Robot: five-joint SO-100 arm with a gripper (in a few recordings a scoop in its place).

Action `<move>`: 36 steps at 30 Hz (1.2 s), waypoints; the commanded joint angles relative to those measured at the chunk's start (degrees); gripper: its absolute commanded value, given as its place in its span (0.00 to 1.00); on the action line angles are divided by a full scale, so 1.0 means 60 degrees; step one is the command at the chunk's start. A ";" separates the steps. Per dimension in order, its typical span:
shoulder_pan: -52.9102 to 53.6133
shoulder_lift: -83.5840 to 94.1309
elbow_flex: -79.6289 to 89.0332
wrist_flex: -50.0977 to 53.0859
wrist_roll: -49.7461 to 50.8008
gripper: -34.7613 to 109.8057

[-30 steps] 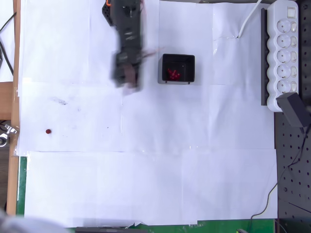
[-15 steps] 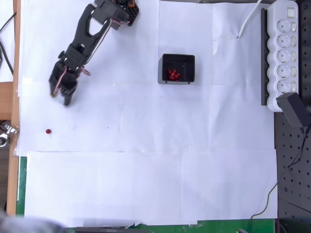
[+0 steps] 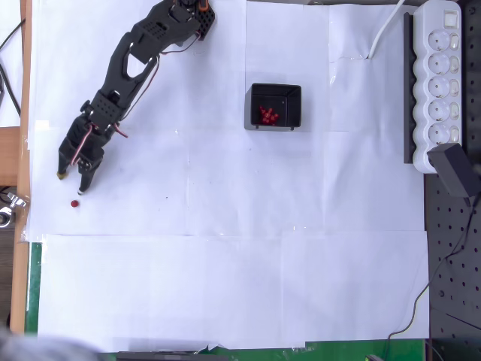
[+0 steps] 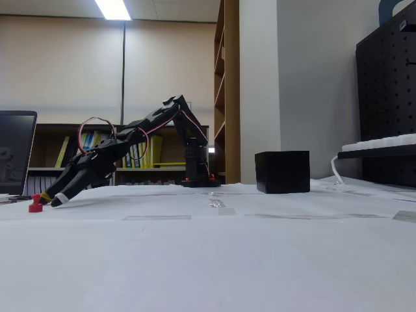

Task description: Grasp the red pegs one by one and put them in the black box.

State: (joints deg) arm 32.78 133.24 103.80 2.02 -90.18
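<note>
One small dark-red peg [image 3: 74, 203] lies alone on the white paper at the left. In the fixed view the same peg [image 4: 36, 207] stands upright, bright red. My gripper [image 3: 71, 182] hangs just above it in the overhead view, open, with nothing between its fingertips. From the side the gripper [image 4: 51, 201] slopes down to the paper, its tips just right of the peg and apart from it. The black box [image 3: 275, 107] sits at the upper middle with several red pegs [image 3: 267, 115] inside. The fixed view shows the box [image 4: 282, 171] from outside, its contents hidden.
A long white power strip [image 3: 440, 83] and a black adapter [image 3: 455, 169] lie along the right edge, beside a black pegboard [image 3: 455, 256]. The wooden table edge [image 3: 25, 90] runs down the left. A dark laptop screen [image 4: 16, 149] stands at the far left.
The arm has swung from beside the black box to the left and stretched out and down, bringing the gripper close to the lone peg.
</note>
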 commanded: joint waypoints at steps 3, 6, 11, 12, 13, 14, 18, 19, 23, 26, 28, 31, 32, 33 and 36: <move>-0.0483 0.0132 0.0103 -0.0117 0.0029 0.39; -0.0659 0.0059 0.0073 -0.0293 0.0103 0.39; -0.0645 0.0220 0.0103 -0.1011 0.0586 0.39; -0.0601 0.0264 0.0103 -0.1143 0.0645 0.39; -0.0557 0.0337 0.0103 -0.1304 0.0688 0.39; -0.0513 0.0396 0.0117 -0.1494 0.0718 0.39; -0.0308 0.0630 0.0293 -0.1758 0.0776 0.39; -0.0264 0.0703 0.0381 -0.1729 0.0791 0.39; -0.0176 0.0937 0.0732 -0.1699 0.0806 0.39; -0.0132 0.1172 0.1011 -0.1714 0.0820 0.39; -0.0103 0.1274 0.1143 -0.1699 0.0820 0.39; -0.0073 0.1465 0.1406 -0.1699 0.0776 0.39; -0.0059 0.1538 0.1509 -0.1699 0.0762 0.39; -0.0059 0.1611 0.1611 -0.1699 0.0703 0.39; -0.0059 0.1743 0.1714 -0.1802 0.0645 0.39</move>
State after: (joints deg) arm 31.46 142.73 112.50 -8.00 -85.87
